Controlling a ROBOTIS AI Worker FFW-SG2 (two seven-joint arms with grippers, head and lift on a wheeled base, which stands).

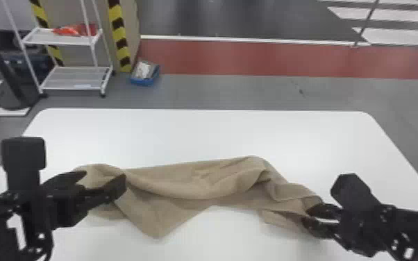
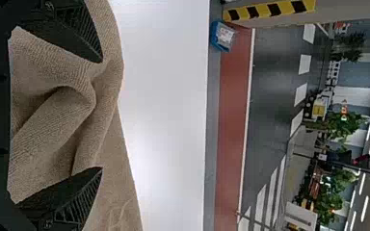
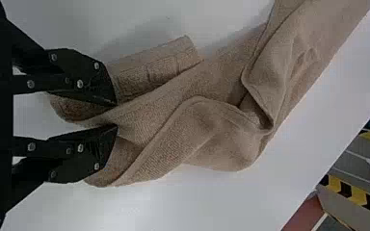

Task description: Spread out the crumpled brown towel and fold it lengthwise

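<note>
The brown towel (image 1: 184,187) lies rumpled across the white table, with folds along its length and a corner pointing to the near side. At its left end is my left gripper (image 1: 103,178), its fingers spread over the cloth. The left wrist view has this gripper (image 2: 101,115) open, with loose folds of the towel (image 2: 53,115) between its fingers. My right gripper (image 1: 307,216) is at the towel's right end. In the right wrist view the gripper (image 3: 116,114) is closing on bunched cloth, and a folded flap of the towel (image 3: 159,62) lies beside the fingers.
The white table (image 1: 201,135) extends beyond the towel to a straight far edge. On the floor past it stand a white shelf cart (image 1: 76,78) and a blue bin (image 1: 144,73), near a pillar with yellow and black stripes.
</note>
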